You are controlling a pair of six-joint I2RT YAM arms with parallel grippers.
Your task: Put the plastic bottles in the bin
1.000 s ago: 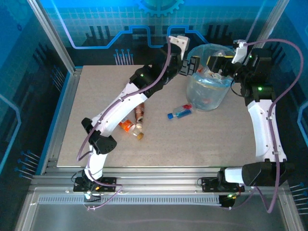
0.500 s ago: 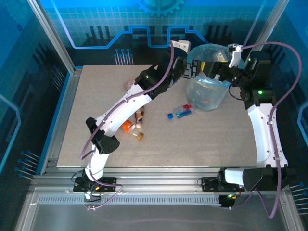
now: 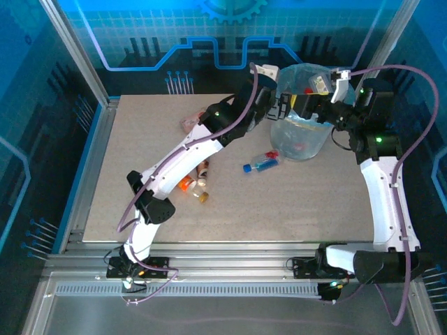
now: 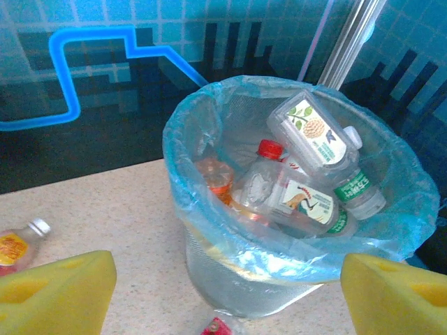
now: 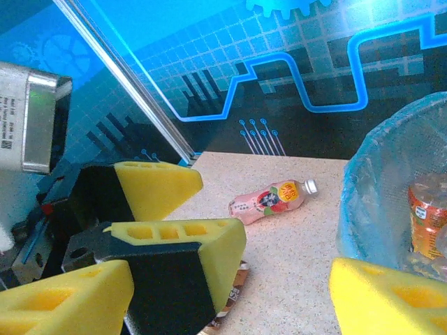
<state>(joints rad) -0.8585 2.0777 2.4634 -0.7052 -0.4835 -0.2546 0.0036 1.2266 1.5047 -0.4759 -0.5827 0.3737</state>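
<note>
The bin (image 4: 183, 174) stands on the tabletop (image 4: 105, 209) straight ahead of the left pincer (image 4: 228, 296) and close in front of it. That pincer's fingers (image 4: 59, 289) are wide apart with nothing between them. Bottles lie heaped inside the bin. A white-labelled bottle (image 4: 311, 129) is on top and a red-capped bottle (image 4: 265, 185) is under it. An orange bottle (image 4: 215, 176) is toward this pincer's left and a green-labelled bottle (image 4: 336, 207) toward its right.

The right pincer (image 5: 232, 286) is also wide and empty. The bin's bagged rim rises ahead of it to the right, and the left pincer's fingers sit close on its left. A pink bottle (image 5: 269, 200) lies on its side on the tabletop ahead of the right pincer.

Seen from above, both pincers hang at the bin's rim, facing each other. A blue-capped bottle (image 3: 260, 163) lies near the bin's foot, back from both pincers toward the arm bases. A cluster of bottles (image 3: 185, 183) lies farther back, beside the left arm.
</note>
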